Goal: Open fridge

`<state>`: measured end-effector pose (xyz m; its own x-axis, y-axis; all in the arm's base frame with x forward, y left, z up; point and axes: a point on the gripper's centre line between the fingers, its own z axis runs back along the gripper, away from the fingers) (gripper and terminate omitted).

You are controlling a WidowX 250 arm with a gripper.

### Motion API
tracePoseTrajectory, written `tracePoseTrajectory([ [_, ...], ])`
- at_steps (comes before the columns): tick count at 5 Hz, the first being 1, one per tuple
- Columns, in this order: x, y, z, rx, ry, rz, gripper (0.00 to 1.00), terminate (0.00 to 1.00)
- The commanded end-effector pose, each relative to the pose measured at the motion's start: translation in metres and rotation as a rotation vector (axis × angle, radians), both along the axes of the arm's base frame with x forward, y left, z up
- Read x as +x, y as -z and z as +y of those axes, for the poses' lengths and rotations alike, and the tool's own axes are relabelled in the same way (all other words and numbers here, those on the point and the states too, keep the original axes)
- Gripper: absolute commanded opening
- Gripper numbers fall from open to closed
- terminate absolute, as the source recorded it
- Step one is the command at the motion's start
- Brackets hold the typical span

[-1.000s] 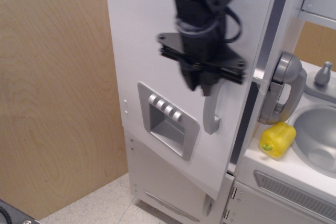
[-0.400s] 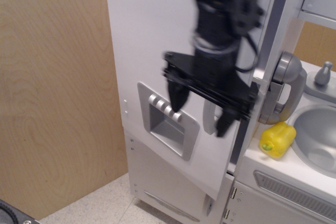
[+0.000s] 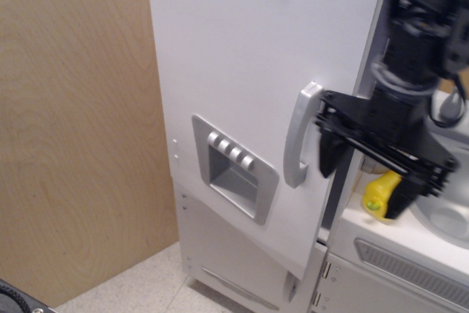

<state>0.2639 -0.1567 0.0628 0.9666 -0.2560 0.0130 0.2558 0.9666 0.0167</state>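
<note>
A light wood-grain wall panel fills the left side, with pale speckled floor below. Centre stands the tall white toy fridge, its large door carrying a grey vertical handle and a grey recessed dispenser panel. Just right of the handle, the blurred black robot gripper hangs with fingers spread, holding nothing, partly covering a yellow toy pepper on the white counter.

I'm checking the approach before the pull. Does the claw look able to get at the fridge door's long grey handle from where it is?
Probably yes. The claw hangs open just right of the handle, with nothing between them. The yellow toy pepper sits lower on the counter, partly behind the claw's right finger, off that path.
</note>
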Motion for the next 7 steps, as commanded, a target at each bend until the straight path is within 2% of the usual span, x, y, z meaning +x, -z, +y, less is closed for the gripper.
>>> tracePoseTrajectory([
  [1, 0.026, -0.008, -0.032, -0.022, 0.052, -0.091, 1.0, 0.0],
  [2, 0.04, -0.009, -0.038, -0.046, 0.038, -0.112, 1.0, 0.0],
  [3, 0.059, -0.016, -0.032, -0.036, 0.004, -0.137, 1.0, 0.0],
  [4, 0.067, -0.018, -0.013, 0.006, -0.046, -0.184, 1.0, 0.0],
  [5, 0.07, -0.015, 0.008, 0.038, -0.089, -0.176, 1.0, 0.0],
  [6, 0.061, -0.017, 0.027, 0.089, -0.124, -0.209, 1.0, 0.0],
  [7, 0.04, -0.021, 0.05, 0.098, -0.117, -0.226, 1.0, 0.0],
])
